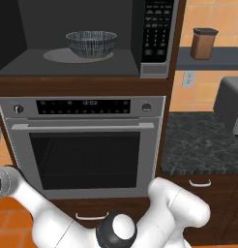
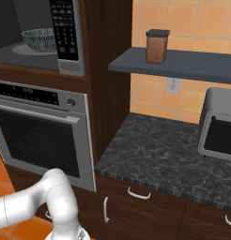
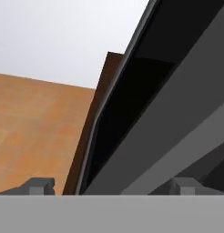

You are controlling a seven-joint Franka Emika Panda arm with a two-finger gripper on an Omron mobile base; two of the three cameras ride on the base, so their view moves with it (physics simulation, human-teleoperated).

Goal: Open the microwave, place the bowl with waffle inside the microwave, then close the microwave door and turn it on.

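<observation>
Striped grey and white, the bowl [image 1: 91, 43] sits on the grey turntable [image 1: 55, 56] inside the open microwave [image 1: 155, 70], off-centre there, towards the turntable's right edge; whether the waffle lies in it I cannot tell, since the rim hides the inside. Below sits the steel wall oven [image 1: 82, 145], shut.

From the right base view, the bowl [image 2: 40, 39] shows again in the cavity, just left of the black keypad panel [image 2: 65, 28]. A brown jar [image 2: 156, 46] stands on the shelf, well apart.

Along the hand, the gripper [image 3: 111, 185] has its jaws spread wide and empty, with the microwave door [image 3: 145, 136] close ahead as a slanted dark panel. Likely the hand is placed here to push it shut.
</observation>
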